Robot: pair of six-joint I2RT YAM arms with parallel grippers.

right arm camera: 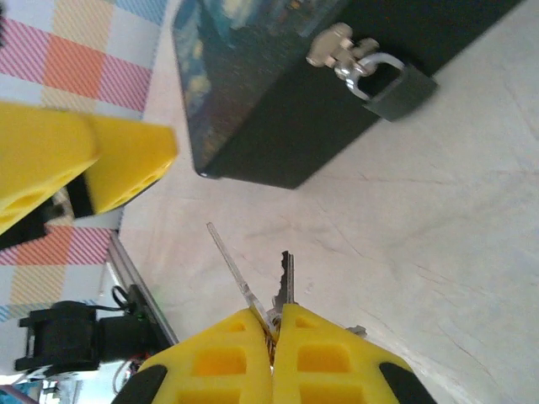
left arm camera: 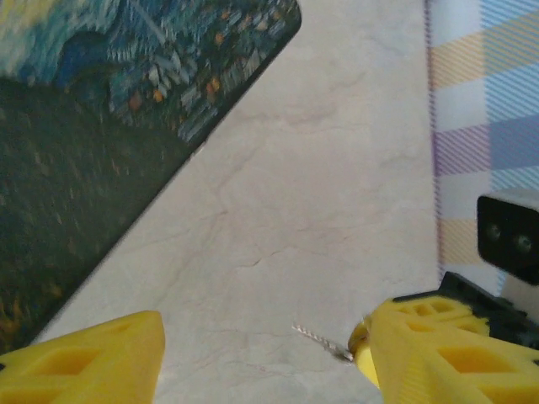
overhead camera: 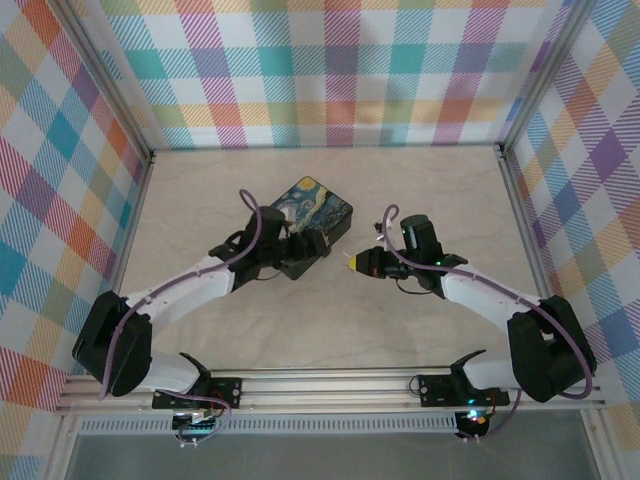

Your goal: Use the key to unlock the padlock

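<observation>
The right gripper's (right arm camera: 274,328) fingers are pinching tight on the key (right arm camera: 287,282), its blade pointing up toward the padlock (right arm camera: 396,88); the padlock is hanging from the painted tin box (right arm camera: 253,101); the left gripper (overhead camera: 318,243) is hovering beside the box, jaws parted, gripping nothing.

left arm (overhead camera: 190,285): white links, black joint housings, a bulky black shoulder just above the rail (overhead camera: 330,385).
right arm (overhead camera: 480,293): same white links and black joints, with its black shoulder above the rail's right end.
cables (overhead camera: 262,225): one purple cable along each arm, looping free at the end far from the rail.
bases (overhead camera: 195,388): black brackets bolted on the rail; a green light glows by the right one.
left fingers (left arm camera: 84,358): bright yellow wedges with recessed rectangular pockets.
right fingers (right arm camera: 328,358): same yellow, with black outer corners.
</observation>
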